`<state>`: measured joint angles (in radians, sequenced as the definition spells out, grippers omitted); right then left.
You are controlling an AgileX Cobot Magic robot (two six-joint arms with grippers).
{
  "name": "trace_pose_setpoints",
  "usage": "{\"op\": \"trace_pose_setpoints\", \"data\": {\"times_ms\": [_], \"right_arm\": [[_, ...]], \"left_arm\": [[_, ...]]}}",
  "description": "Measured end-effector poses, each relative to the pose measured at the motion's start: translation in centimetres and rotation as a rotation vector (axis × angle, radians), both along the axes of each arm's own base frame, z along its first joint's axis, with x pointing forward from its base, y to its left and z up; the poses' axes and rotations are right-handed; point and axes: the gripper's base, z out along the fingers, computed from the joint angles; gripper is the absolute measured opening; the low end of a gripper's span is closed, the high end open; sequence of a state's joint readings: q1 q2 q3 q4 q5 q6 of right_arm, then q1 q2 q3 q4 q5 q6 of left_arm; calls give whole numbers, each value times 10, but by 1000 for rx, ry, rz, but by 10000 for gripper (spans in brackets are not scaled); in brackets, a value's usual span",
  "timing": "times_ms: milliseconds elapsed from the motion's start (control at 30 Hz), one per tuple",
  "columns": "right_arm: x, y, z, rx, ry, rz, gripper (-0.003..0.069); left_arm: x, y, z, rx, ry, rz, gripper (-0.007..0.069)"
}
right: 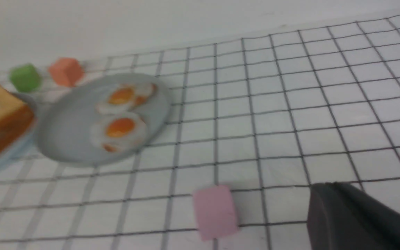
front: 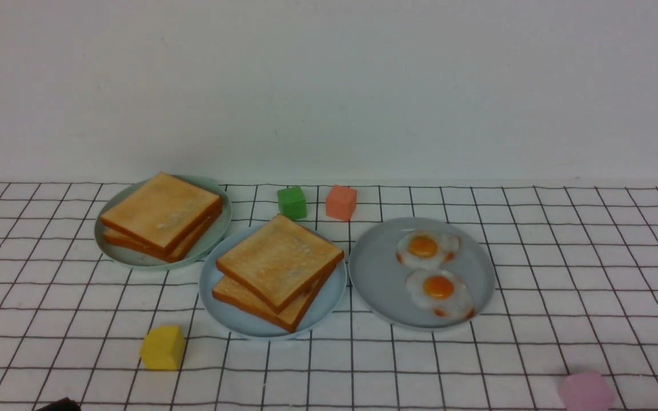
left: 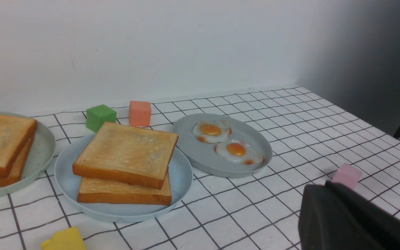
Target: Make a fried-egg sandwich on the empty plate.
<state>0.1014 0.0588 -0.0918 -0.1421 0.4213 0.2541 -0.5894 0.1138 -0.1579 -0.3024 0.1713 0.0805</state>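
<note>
Two golden toast slices (front: 279, 260) lie stacked, slightly askew, on the light blue plate (front: 329, 302) in the middle. I cannot tell whether an egg lies between them. The left wrist view shows the same stack (left: 127, 151) on that plate (left: 64, 173). My left gripper (left: 325, 184) hangs shut and holds nothing, high over the cloth on the near side of the pink block (left: 346, 175). My right gripper (right: 325, 185) is also shut and holds nothing, well above the cloth. Neither gripper touches a plate.
A grey plate (front: 380, 274) on the right holds two fried eggs (front: 426, 248) (front: 440, 291). A pale green plate (front: 215, 228) at back left carries a plain toast stack (front: 160, 214). Green (front: 292, 202), salmon (front: 341, 202), yellow (front: 162, 347) and pink (front: 585, 391) blocks lie around.
</note>
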Motion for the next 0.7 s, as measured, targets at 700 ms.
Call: {"op": "trace_pose_setpoints", "data": {"times_ms": [700], "right_arm": [[-2,4,-30,-22,6,40,-11]], "left_arm": [[0,0,0,3,2,-1,-7]]}}
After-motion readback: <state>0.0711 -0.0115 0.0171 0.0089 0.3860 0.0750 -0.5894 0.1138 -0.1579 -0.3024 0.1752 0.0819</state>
